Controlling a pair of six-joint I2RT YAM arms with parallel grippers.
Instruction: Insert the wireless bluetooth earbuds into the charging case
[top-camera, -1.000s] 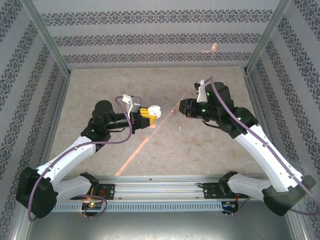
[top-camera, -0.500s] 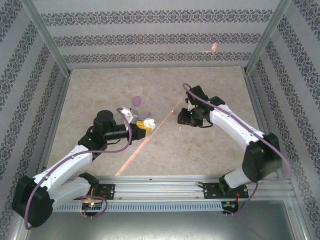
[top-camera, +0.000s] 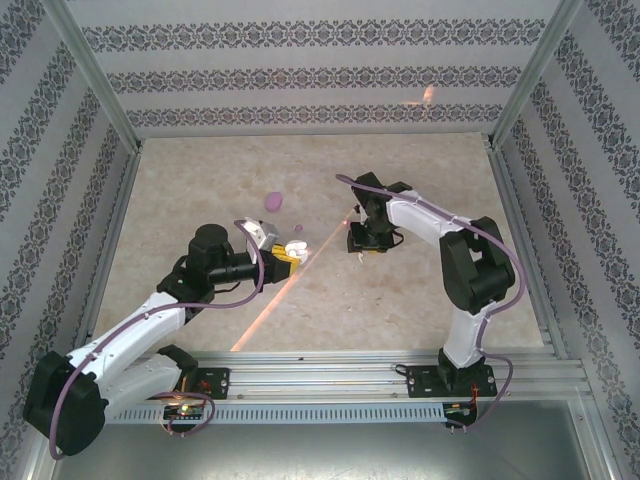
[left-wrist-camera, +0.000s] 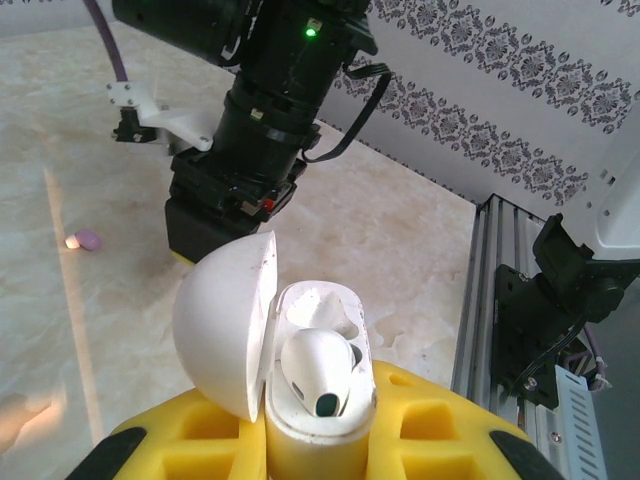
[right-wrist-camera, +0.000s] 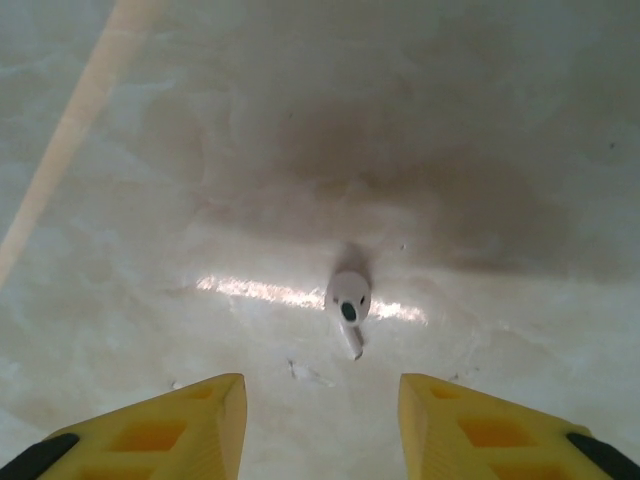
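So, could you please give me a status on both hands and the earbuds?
Left hand shut on open charging case, one earbud seated inside. Right hand open over loose earbud on table. Nothing blocking it.

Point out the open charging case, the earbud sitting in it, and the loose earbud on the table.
charging case (left-wrist-camera: 315, 440), left wrist view, front wall of its base.
earbud in the case (left-wrist-camera: 312, 362), left wrist view, its rounded body.
loose earbud (right-wrist-camera: 348, 298), right wrist view, its rounded head.
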